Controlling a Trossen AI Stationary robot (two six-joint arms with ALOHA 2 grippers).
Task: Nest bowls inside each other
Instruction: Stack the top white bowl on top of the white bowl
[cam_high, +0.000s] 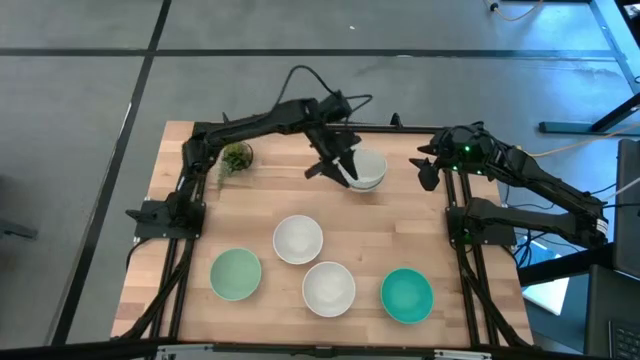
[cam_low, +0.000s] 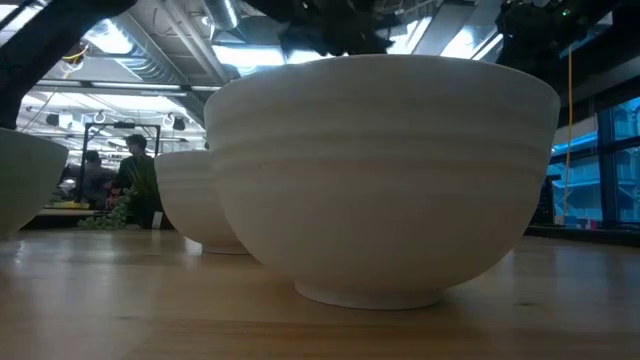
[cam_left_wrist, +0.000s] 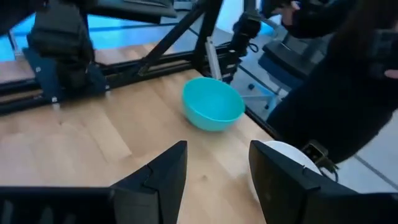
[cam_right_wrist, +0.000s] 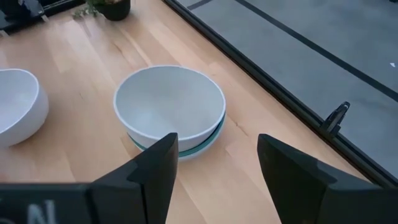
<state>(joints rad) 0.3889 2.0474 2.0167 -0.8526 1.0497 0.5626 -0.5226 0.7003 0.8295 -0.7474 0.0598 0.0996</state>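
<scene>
A stack of bowls (cam_high: 368, 170) stands at the table's far middle, with a white bowl on top and a dark green rim (cam_right_wrist: 211, 140) showing under it. Two single white bowls (cam_high: 298, 239) (cam_high: 328, 287), a pale mint bowl (cam_high: 235, 273) and a teal bowl (cam_high: 407, 295) stand upright on the near half. My left gripper (cam_high: 332, 172) is open and empty, raised by the stack's left side. My right gripper (cam_high: 428, 172) is open and empty to the right of the stack, which shows ahead of it in the right wrist view (cam_right_wrist: 171, 109).
A small potted plant (cam_high: 236, 157) stands at the far left. Black rails (cam_high: 455, 215) and the arm bases run along both side edges. In the low view a white bowl (cam_low: 385, 170) fills the foreground. People show in the room behind (cam_low: 135, 175).
</scene>
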